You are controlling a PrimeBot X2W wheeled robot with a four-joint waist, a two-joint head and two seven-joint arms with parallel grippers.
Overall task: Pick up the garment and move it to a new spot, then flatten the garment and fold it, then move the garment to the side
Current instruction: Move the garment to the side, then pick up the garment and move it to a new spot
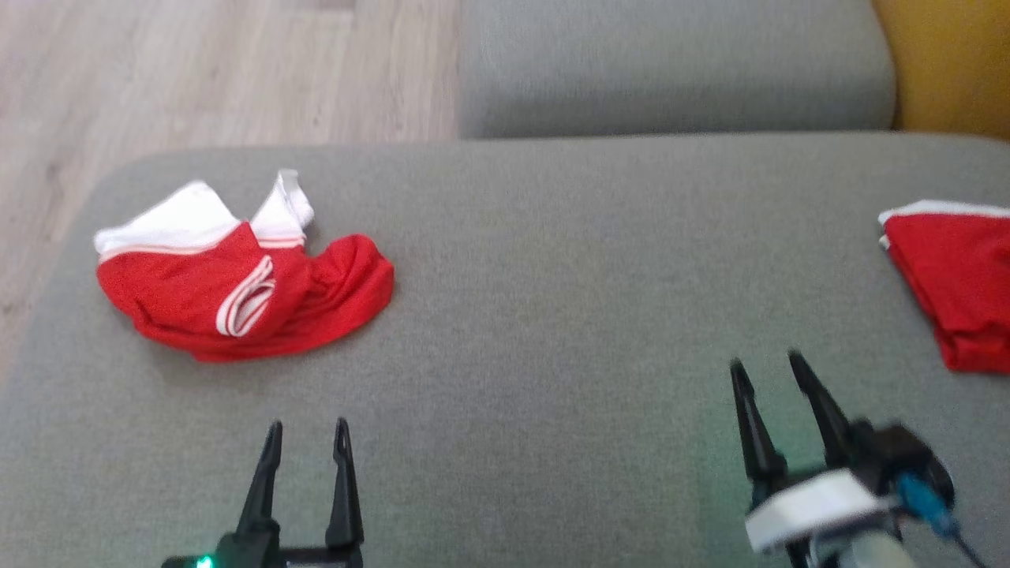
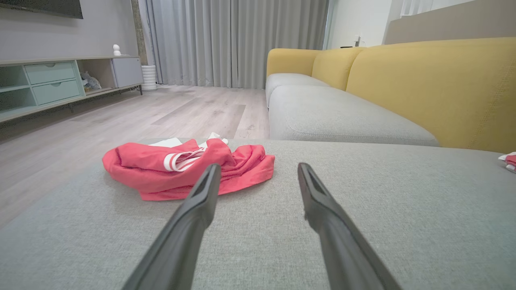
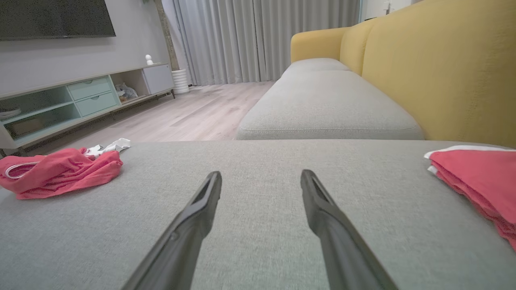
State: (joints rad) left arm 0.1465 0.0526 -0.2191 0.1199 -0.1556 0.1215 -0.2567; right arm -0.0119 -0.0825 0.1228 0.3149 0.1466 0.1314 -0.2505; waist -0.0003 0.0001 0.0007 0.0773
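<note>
head view | left gripper [image 1: 308, 430] wide, empty | right gripper [image 1: 767, 369] wide, empty | crumpled garment [image 1: 237, 292] left on cushion [image 1: 552, 315]

Garment [image 1: 245, 292] soft red cloth, white trim, seat [image 1: 552, 315] grey woven fabric, matt, coarse, backrest [image 2: 435, 88] yellow textured fabric, floor [image 1: 197, 71] pale wood, smooth, fingers [image 2: 193, 217] dark matt plastic

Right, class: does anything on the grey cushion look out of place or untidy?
Yes: the red-and-white fabric garment lies crumpled in a heap near the left edge of the grey cushion, unlike the folded red garment at its right edge.
</note>
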